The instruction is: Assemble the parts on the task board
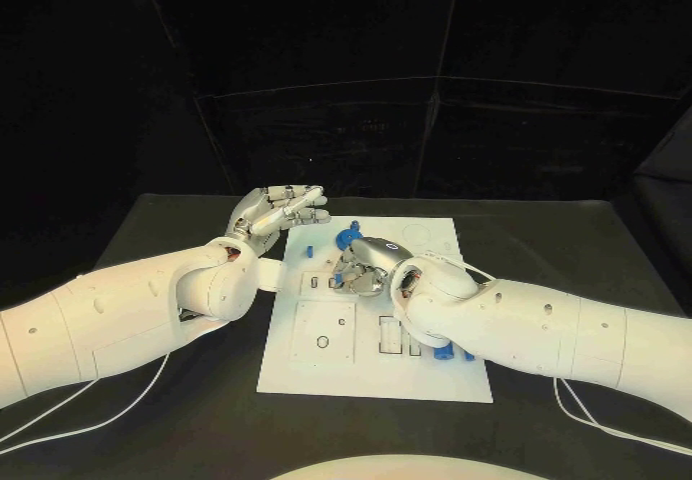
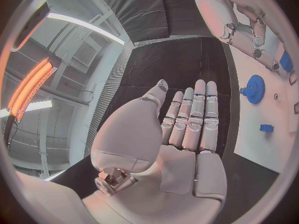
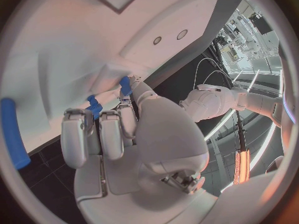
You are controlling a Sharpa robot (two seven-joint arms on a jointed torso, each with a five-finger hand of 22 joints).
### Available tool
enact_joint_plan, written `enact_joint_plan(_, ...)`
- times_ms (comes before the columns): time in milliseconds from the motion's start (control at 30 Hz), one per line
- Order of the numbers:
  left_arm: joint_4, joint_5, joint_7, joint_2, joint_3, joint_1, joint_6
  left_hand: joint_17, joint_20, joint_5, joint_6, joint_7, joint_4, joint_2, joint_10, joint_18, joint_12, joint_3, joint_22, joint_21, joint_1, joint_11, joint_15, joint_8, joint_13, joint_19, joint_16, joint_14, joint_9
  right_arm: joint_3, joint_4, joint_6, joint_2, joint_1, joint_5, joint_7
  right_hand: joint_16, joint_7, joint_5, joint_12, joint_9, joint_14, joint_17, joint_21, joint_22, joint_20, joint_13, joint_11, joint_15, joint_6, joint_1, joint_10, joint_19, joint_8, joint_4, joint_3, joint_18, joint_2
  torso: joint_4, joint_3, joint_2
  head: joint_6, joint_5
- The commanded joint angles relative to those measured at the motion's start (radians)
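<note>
Black worktop (image 1: 173,215) carries the white rectangular task board (image 1: 433,375), and the right silver hand (image 1: 364,268) is down over its middle, fingers curled around a small blue part (image 3: 126,84), hiding the slots beneath. Beside the board's far left edge, the left silver hand (image 1: 277,212) hovers flat and empty, fingers straight; a blue gear-shaped part (image 2: 253,88) lies on the board near the right hand, with blue parts by the right edge.
</note>
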State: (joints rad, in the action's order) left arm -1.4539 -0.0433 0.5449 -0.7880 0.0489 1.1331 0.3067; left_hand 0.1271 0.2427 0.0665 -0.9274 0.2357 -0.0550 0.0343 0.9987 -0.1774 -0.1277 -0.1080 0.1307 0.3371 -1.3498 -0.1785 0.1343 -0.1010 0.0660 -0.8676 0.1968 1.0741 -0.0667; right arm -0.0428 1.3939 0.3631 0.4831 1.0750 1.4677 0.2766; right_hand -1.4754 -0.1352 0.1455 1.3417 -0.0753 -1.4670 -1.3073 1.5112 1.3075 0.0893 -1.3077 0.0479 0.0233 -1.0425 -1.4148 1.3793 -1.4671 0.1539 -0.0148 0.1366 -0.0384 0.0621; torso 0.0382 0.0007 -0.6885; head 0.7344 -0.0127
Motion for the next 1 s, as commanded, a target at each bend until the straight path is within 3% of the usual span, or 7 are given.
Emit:
enact_joint_plan(33,0.001,0.0,0.007,0.002,-0.001,0.002,-0.006,0.001,-0.001,0.003,-0.007,-0.003,0.004,0.007,0.008,-0.006,0.007,-0.002,-0.002,-0.005,-0.005,0.0,-0.003,0.007,-0.001,-0.006,-0.007,0.006,0.001,-0.002,-0.004,-0.034,0.002,-0.001,0.01,0.026,0.004,0.012,0.002,-0.002,-0.001,-0.062,-0.059,0.002,0.143,-0.006,0.003,-0.008,0.007,-0.018,-0.003,0.001,-0.011,0.002,0.001,0.007,0.009,-0.001,-0.0002,0.0003,0.0,0.0,0.003)
enact_joint_plan(600,0.007,0.0,0.006,0.002,-0.001,0.002,-0.007,0.001,-0.001,0.003,-0.007,-0.003,0.004,0.007,0.008,-0.006,0.007,-0.002,-0.002,-0.005,-0.005,0.0,-0.003,0.007,-0.001,-0.006,-0.007,0.006,0.001,-0.002,0.01,-0.072,0.012,-0.002,0.033,0.05,0.006,0.0,-0.007,-0.022,0.005,-0.062,-0.057,-0.001,0.139,0.0,0.021,0.002,-0.001,0.005,0.016,-0.016,-0.008,-0.015,0.007,0.011,0.008,-0.041,-0.0003,0.0005,0.0,0.005,0.004)
enact_joint_plan(1000,0.006,0.0,0.006,-0.001,-0.001,0.002,-0.007,0.001,-0.001,0.003,-0.007,-0.003,0.005,0.007,0.008,-0.006,0.007,-0.002,-0.002,-0.005,-0.005,0.0,-0.003,0.007,-0.001,-0.006,-0.007,0.006,0.001,-0.002,0.013,-0.044,0.009,-0.002,0.045,0.083,0.007,-0.017,-0.007,-0.051,0.01,-0.062,-0.058,-0.004,0.135,0.011,0.049,0.017,-0.014,0.049,0.045,-0.044,-0.004,-0.042,-0.002,0.0,0.007,-0.078,0.0003,-0.0001,0.0,0.003,0.004)
